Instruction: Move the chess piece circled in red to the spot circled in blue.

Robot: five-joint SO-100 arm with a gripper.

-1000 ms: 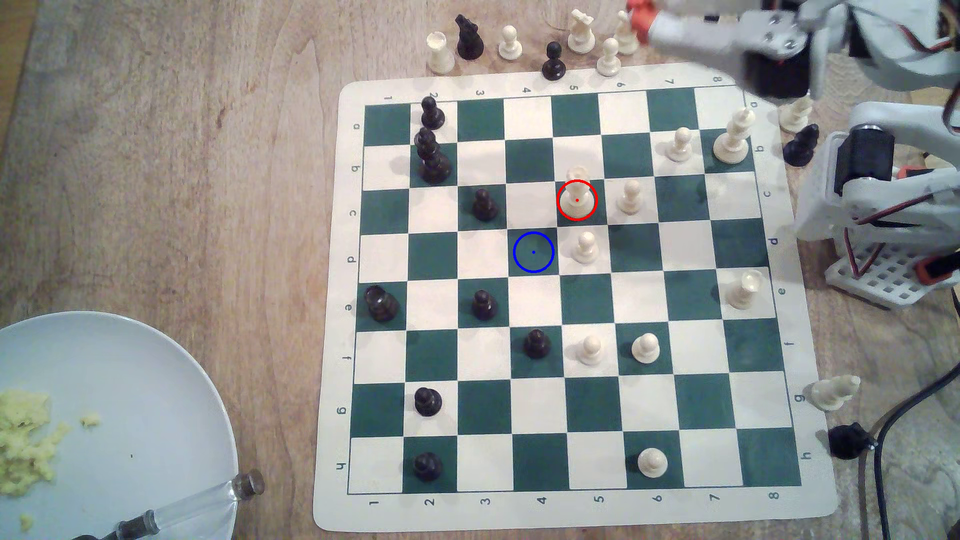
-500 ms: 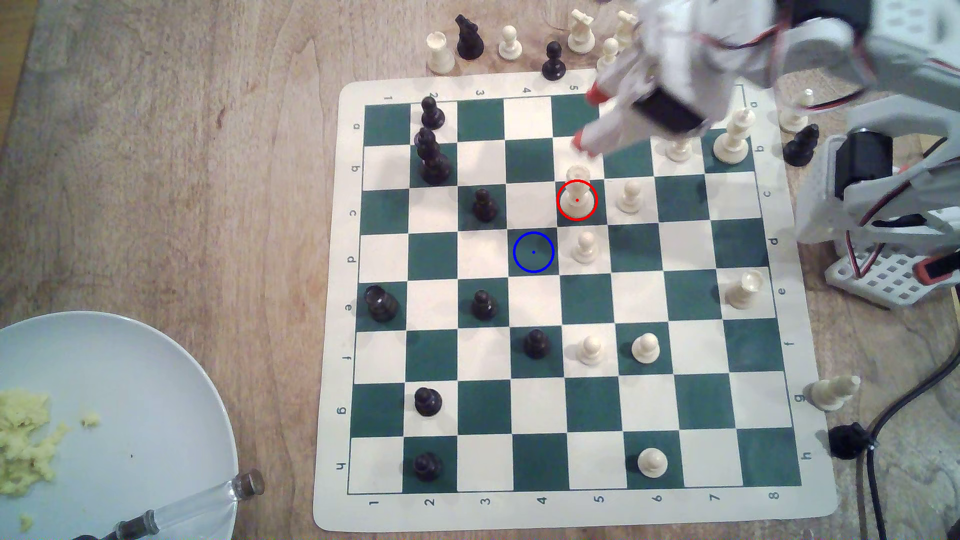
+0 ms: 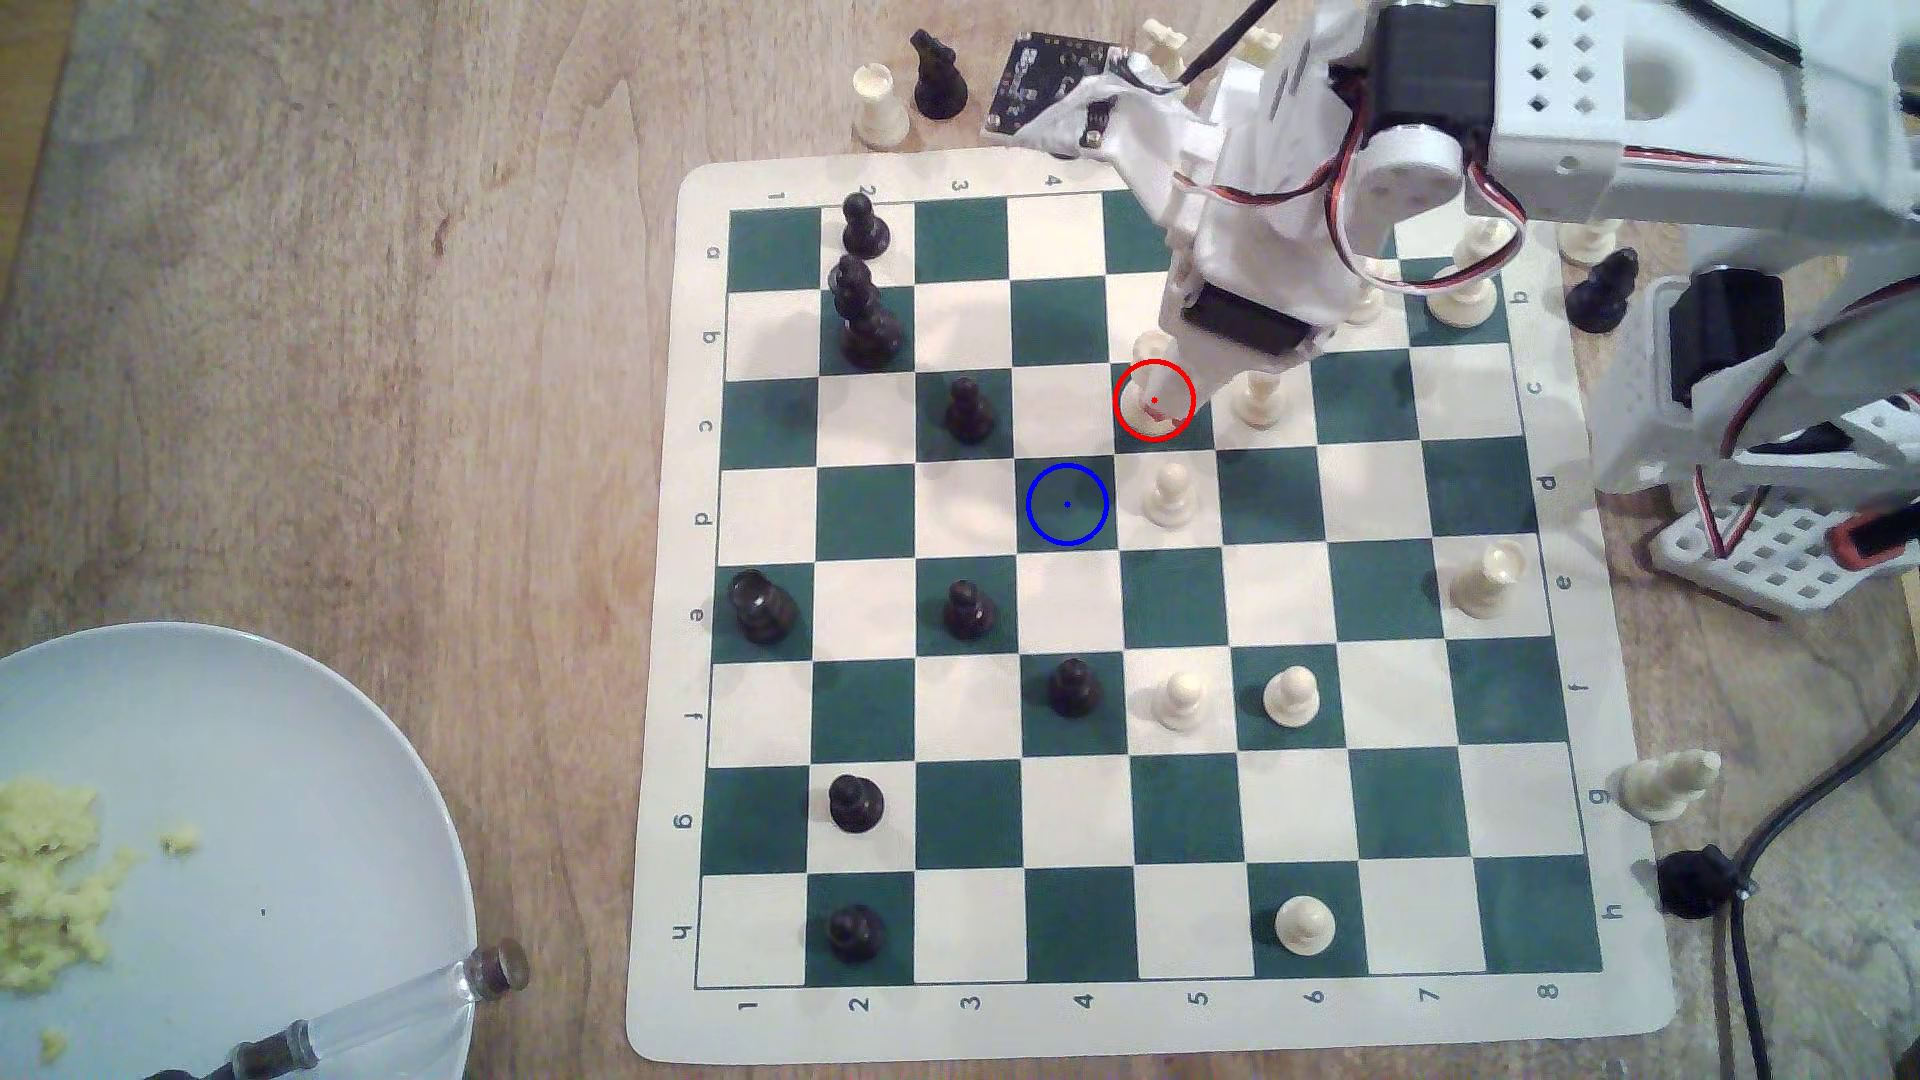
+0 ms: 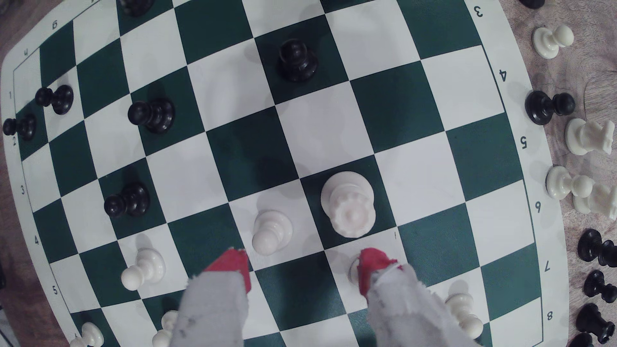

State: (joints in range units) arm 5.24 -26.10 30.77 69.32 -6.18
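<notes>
The chess piece (image 3: 1147, 346) is a cream piece with a notched crown, standing on the red-ringed green square; the arm hides most of it in the exterior view. In the wrist view the chess piece (image 4: 349, 203) stands upright just beyond the red fingertips (image 4: 372, 265), not between them. My gripper (image 3: 1164, 407) hangs over that square, and the wrist view shows the gripper (image 4: 302, 267) open and holding nothing. The spot (image 3: 1067, 505), a green square with a blue ring, lies bare one square diagonally toward the exterior view's lower left.
A cream pawn (image 3: 1171, 495) stands right beside the spot, and another cream pawn (image 3: 1260, 403) is half under the arm. A black pawn (image 3: 968, 410) stands two squares to the exterior view's left. Captured pieces line the board's far and right edges. A plate (image 3: 260, 748) sits lower left.
The arm has come mostly straight down and opened its gripper, ending over the red-ringed piece. No piece has moved.
</notes>
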